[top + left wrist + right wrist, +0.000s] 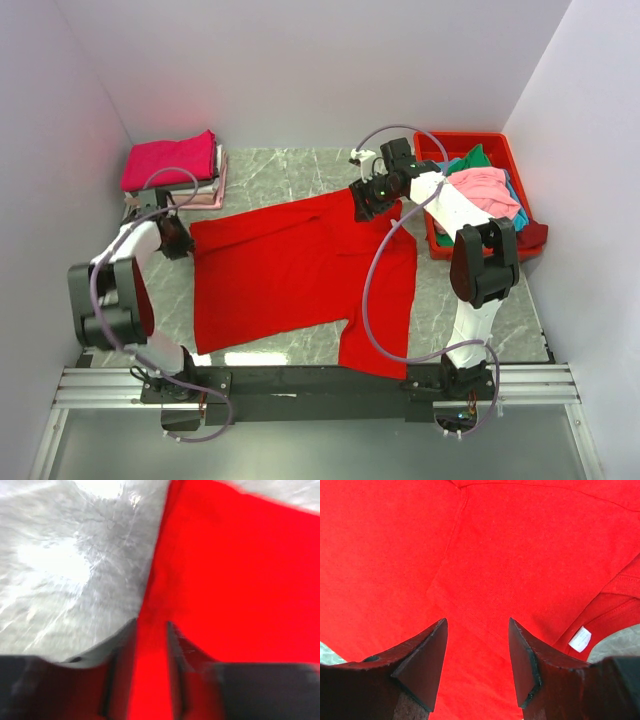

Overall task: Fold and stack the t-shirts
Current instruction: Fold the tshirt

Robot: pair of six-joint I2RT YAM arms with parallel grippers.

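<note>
A large bright red t-shirt lies spread on the marble table. My left gripper is at its left edge. In the left wrist view the fingers stand a narrow gap apart with red cloth showing between them, and the picture is blurred. My right gripper is at the shirt's far right corner. Its jaws are open over flat red cloth, and a white label shows at the right. Folded magenta, white and pink shirts are stacked at the far left.
A red plastic bin at the far right holds loose pink, green, teal and dark shirts. The right arm's cable hangs over the red shirt. White walls close in the table on three sides.
</note>
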